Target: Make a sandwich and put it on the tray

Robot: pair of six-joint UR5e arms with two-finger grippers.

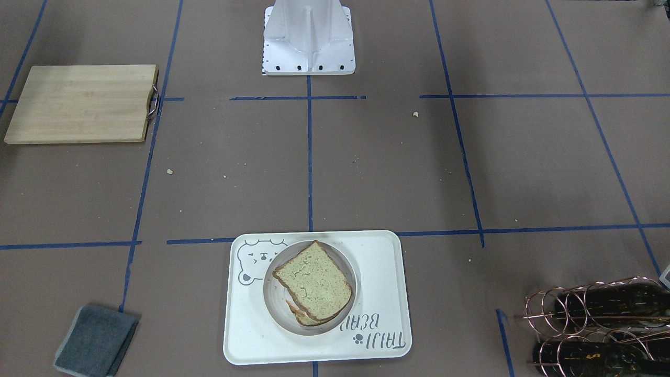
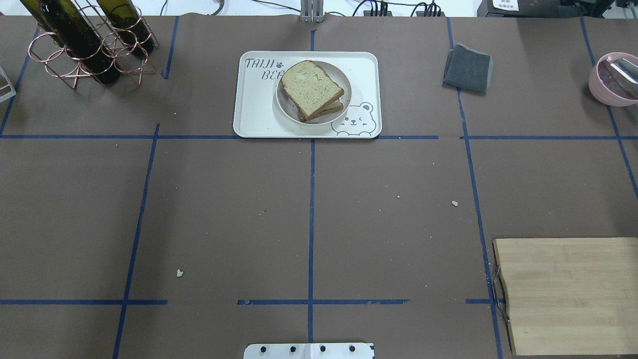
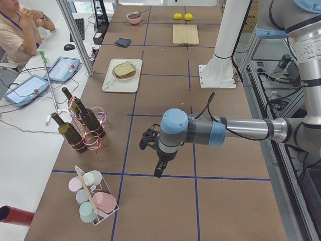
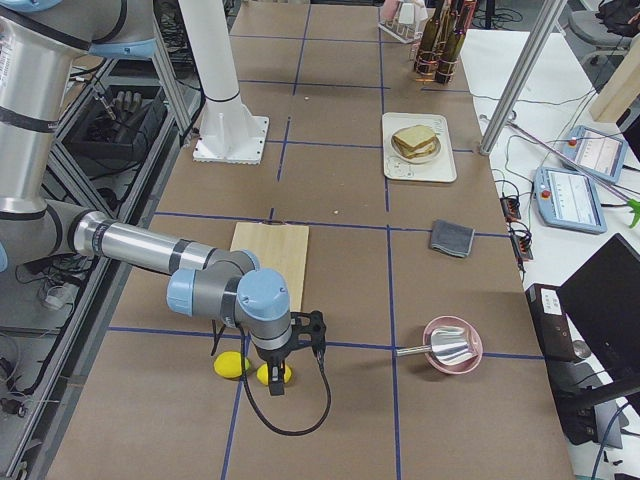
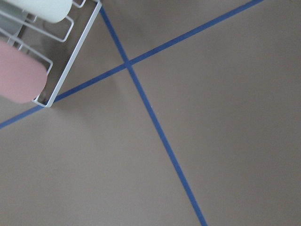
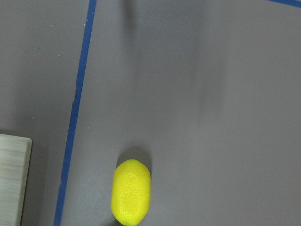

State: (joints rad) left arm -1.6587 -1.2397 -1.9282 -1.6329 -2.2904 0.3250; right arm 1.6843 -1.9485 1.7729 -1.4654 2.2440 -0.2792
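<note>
The sandwich (image 1: 312,283), two brown-crusted bread slices stacked, lies on a small round off-white bowl (image 1: 275,309). No egg shows between the slices. The bowl stands on the cream tray (image 1: 377,272) with the bear drawing, also in the overhead view (image 2: 254,109). My left gripper (image 3: 150,139) hangs over bare table far from the tray, near a cup rack. My right gripper (image 4: 279,363) hangs at the other end, above two lemons. Both show only in side views, so I cannot tell if they are open or shut.
A wooden cutting board (image 2: 568,294) lies at the near right. A grey cloth (image 2: 467,68) and a pink bowl (image 2: 613,77) are at the far right. A copper rack with wine bottles (image 2: 84,42) stands far left. A lemon (image 6: 131,190) lies under the right wrist.
</note>
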